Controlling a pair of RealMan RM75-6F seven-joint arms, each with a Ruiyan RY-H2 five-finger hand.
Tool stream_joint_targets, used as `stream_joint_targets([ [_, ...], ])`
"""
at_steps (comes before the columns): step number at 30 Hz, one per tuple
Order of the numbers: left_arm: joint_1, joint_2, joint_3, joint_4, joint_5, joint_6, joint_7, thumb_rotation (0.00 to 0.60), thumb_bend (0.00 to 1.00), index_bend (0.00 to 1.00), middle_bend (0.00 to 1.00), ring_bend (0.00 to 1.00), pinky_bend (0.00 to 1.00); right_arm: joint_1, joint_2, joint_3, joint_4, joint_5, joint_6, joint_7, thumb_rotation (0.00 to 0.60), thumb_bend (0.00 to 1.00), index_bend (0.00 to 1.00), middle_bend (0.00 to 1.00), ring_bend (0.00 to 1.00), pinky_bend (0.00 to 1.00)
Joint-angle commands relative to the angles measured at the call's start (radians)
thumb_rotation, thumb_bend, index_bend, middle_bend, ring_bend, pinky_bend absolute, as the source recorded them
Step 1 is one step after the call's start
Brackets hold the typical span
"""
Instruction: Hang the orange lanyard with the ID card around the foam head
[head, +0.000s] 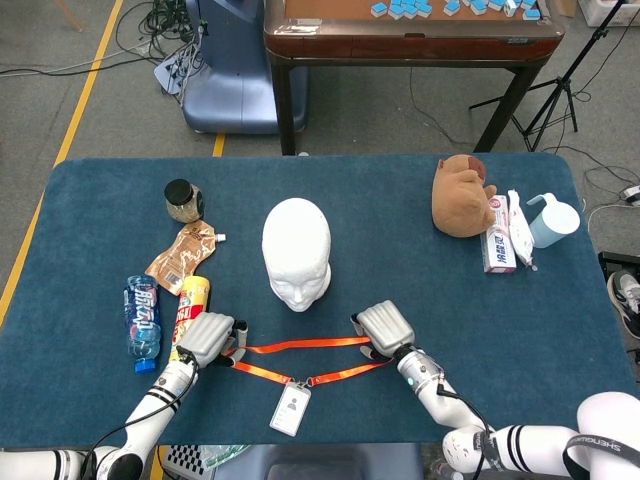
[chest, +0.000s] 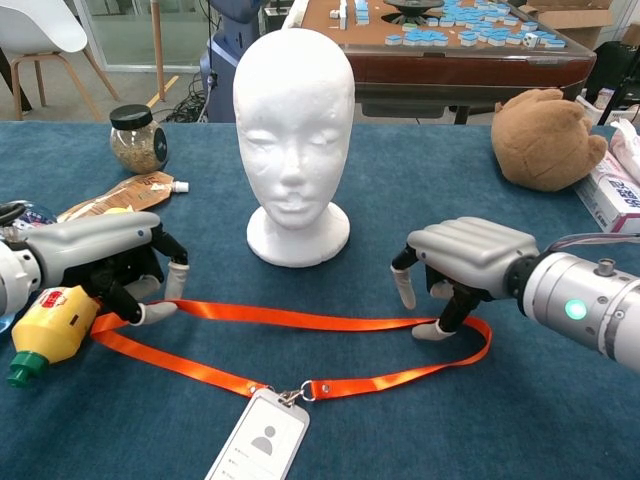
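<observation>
The white foam head (head: 296, 250) (chest: 293, 120) stands upright mid-table, facing me. In front of it the orange lanyard (head: 305, 346) (chest: 300, 318) lies flat as a long loop, its white ID card (head: 291, 408) (chest: 260, 445) at the near edge. My left hand (head: 208, 338) (chest: 110, 255) arches over the loop's left end, thumb and finger pinching the strap. My right hand (head: 385, 326) (chest: 460, 260) hovers over the right part of the loop. Its thumb tip is down on the strap inside the bend, and the fingers are spread with nothing pinched.
Beside my left hand lie a yellow bottle (chest: 50, 335) and a water bottle (head: 142, 320). A brown pouch (head: 182, 255) and a lidded jar (head: 183, 199) sit behind them. At the back right are a brown plush (head: 460, 195), a toothpaste box (head: 498, 240) and a pale blue jug (head: 552, 220).
</observation>
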Motion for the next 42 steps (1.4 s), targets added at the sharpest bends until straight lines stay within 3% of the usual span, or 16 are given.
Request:
stream_joint_targets([
  [1,0.001,0.001,0.001,0.000,0.001,-0.001,-0.001,0.600,0.36,0.61,0.89,0.90,0.97,0.003,-0.010,0.002,0.011,0.003,0.001,-0.007,0.600,0.23,0.53,1.00,1.00,1.00],
  [17,0.007,0.003,-0.001,0.007,-0.001,-0.003,-0.005,0.600,0.36,0.62,0.89,0.90,0.97,0.010,-0.036,0.014,0.053,0.035,-0.010,-0.023,0.600,0.32,0.54,1.00,1.00,1.00],
  [33,0.013,-0.001,0.007,0.019,-0.001,-0.015,-0.014,0.600,0.36,0.62,0.89,0.90,0.97,0.009,-0.039,0.008,0.049,0.037,-0.013,-0.019,0.600,0.41,0.64,1.00,1.00,1.00],
  [42,0.022,0.044,-0.012,-0.027,0.029,0.012,-0.032,0.600,0.36,0.62,0.89,0.90,0.97,-0.016,0.030,0.007,-0.048,-0.021,0.028,0.031,0.600,0.41,0.65,1.00,1.00,1.00],
])
